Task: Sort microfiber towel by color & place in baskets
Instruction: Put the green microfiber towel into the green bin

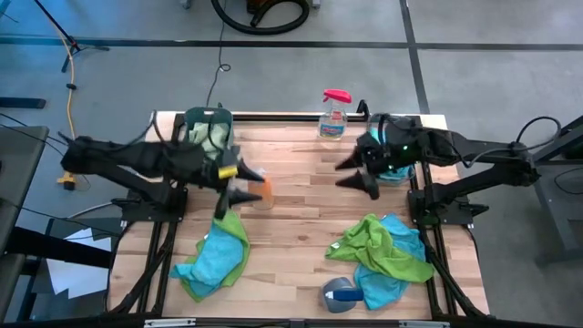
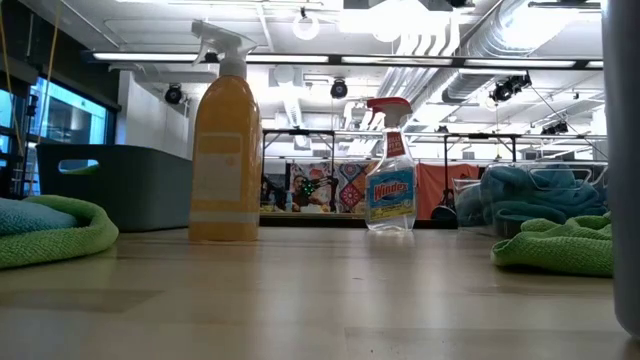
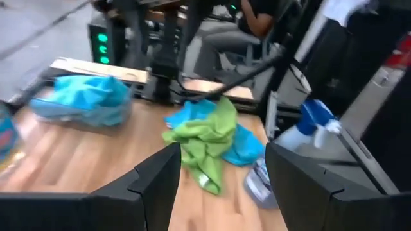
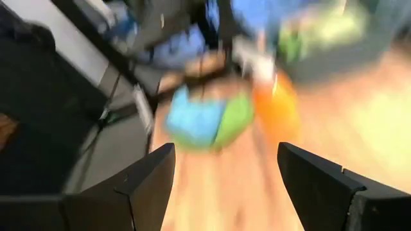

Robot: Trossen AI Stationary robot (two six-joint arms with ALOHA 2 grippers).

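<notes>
From above I see the left gripper [image 1: 239, 182] spread by the orange bottle [image 1: 264, 193], the right gripper [image 1: 357, 173] spread near the clear basket [image 1: 397, 171]; the green basket [image 1: 208, 133] holds a towel. At table level the orange bottle [image 2: 225, 150] stands beside the green basket [image 2: 125, 185].

High view overhead; low view table-level — both share Windex bottle [image 1: 334, 113].
</notes>
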